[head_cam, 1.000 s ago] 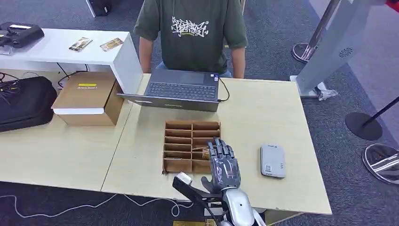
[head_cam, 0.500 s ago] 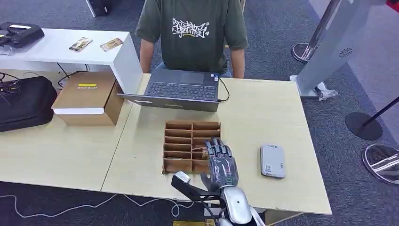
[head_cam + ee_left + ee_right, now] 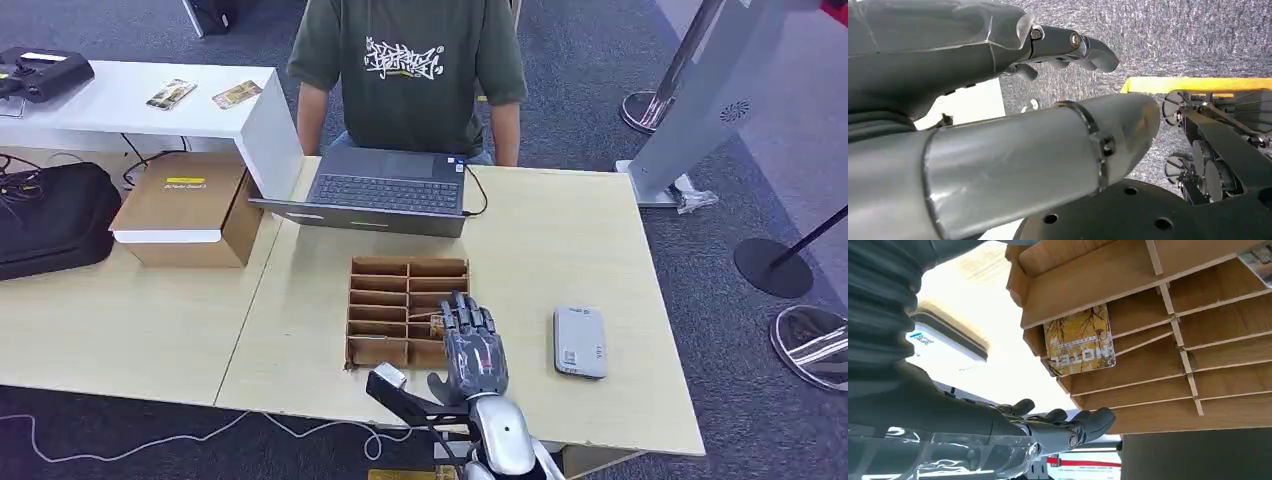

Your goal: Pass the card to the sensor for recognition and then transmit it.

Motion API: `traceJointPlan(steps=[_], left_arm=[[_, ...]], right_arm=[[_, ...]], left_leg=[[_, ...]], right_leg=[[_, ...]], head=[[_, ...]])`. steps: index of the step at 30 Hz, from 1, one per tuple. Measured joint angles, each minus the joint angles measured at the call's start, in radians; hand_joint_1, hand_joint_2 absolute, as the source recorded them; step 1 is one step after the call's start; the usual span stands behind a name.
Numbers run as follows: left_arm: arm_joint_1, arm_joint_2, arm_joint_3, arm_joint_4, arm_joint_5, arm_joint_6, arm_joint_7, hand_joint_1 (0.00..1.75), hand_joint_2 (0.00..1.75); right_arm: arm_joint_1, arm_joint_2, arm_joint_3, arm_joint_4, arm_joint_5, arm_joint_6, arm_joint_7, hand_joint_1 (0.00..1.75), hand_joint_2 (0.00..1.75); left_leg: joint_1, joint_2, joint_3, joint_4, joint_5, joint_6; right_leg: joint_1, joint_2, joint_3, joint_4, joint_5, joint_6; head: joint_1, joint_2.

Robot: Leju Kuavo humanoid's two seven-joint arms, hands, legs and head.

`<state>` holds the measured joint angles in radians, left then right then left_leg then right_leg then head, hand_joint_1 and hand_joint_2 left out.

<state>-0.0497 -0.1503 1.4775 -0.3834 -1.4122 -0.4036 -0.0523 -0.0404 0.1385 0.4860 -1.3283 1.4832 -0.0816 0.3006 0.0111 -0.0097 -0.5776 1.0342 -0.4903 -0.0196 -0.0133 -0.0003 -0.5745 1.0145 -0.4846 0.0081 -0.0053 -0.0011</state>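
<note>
Gold printed hotel card (image 3: pixel 1079 341) is stood on edge in slot of brown wooden divider rack (image 3: pixel 378 300), kept graspable. Right hand (image 3: pixel 472 345), fingers spread, empty, is hovered over rack; grey rectangular sensor (image 3: pixel 580 341) is placed at 3 o'clock. Left hand (image 3: pixel 998 75) is hung beside body, fingers loosely apart, nothing held.

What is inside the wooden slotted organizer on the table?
The wooden organizer holds two cards, one of them gold and printed HOTEL, standing in a slot. The right hand hovers over the near right slots, but the gold card there still shows in the head view.

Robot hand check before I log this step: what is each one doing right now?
Left robot hand: open, holding nothing.
Right robot hand: open, over the wooden card rack, hotel card not gripped.
</note>
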Motion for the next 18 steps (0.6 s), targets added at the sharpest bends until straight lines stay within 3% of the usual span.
traceJointPlan(steps=[7, 8, 9, 14, 15, 17, 18], left_arm=[[0.0, 0.0, 0.0, 0.0, -0.002, 0.0, 0.0, 0.0, 0.0], [0.0, 0.0, 0.0, 0.0, -0.002, 0.0, 0.0, 0.0, 0.0], [0.0, 0.0, 0.0, 0.0, -0.002, 0.0, 0.0, 0.0, 0.0], [0.0, 0.0, 0.0, 0.0, -0.002, 0.0, 0.0, 0.0, 0.0], [0.0, 0.001, 0.0, 0.0, -0.002, 0.0, 0.0, 0.0, 0.0], [0.0, 0.001, 0.0, 0.0, -0.002, 0.0, 0.0, 0.0, 0.0], [0.0, 0.001, 0.0, 0.0, -0.002, 0.0, 0.0, 0.0, 0.0]], right_arm=[[0.001, 0.0, -0.001, 0.0, 0.003, -0.01, 0.002, 0.0, 1.75], [0.001, 0.0, -0.002, -0.001, 0.003, -0.01, 0.002, 0.77, 1.75], [0.001, 0.0, -0.002, -0.002, 0.003, -0.01, 0.002, 1.75, 1.75], [0.006, 0.0, -0.006, -0.012, 0.007, -0.008, 0.005, 1.69, 1.75], [0.007, 0.0, -0.008, -0.016, 0.009, -0.008, 0.006, 1.43, 1.75], [0.008, 0.0, -0.011, -0.02, 0.015, -0.008, 0.006, 1.17, 1.75], [0.008, 0.0, -0.012, -0.022, 0.016, -0.008, 0.006, 0.91, 1.75]], left_leg=[[0.0, 0.0, 0.0, 0.0, 0.0, 0.0], [0.0, 0.0, 0.0, 0.0, 0.0, 0.0], [0.0, 0.0, 0.0, 0.0, 0.0, 0.0], [0.0, 0.0, 0.0, 0.0, 0.0, 0.0], [0.0, 0.0, 0.0, 0.0, 0.0, 0.0], [0.0, 0.0, 0.0, 0.0, 0.0, 0.0], [0.0, 0.0, 0.0, 0.0, 0.0, 0.0]], right_leg=[[0.0, 0.0, 0.0, 0.0, 0.0, 0.0], [0.0, 0.0, 0.0, 0.0, 0.0, 0.0], [0.0, 0.0, 0.0, 0.0, 0.0, 0.0], [0.0, 0.0, 0.0, 0.0, 0.0, 0.0], [0.0, 0.0, 0.0, 0.0, 0.0, 0.0], [0.0, 0.0, 0.0, 0.0, 0.0, 0.0], [0.0, 0.0, 0.0, 0.0, 0.0, 0.0]], head=[[0.0, 0.0], [0.0, 0.0], [0.0, 0.0], [0.0, 0.0], [0.0, 0.0], [0.0, 0.0], [0.0, 0.0]])
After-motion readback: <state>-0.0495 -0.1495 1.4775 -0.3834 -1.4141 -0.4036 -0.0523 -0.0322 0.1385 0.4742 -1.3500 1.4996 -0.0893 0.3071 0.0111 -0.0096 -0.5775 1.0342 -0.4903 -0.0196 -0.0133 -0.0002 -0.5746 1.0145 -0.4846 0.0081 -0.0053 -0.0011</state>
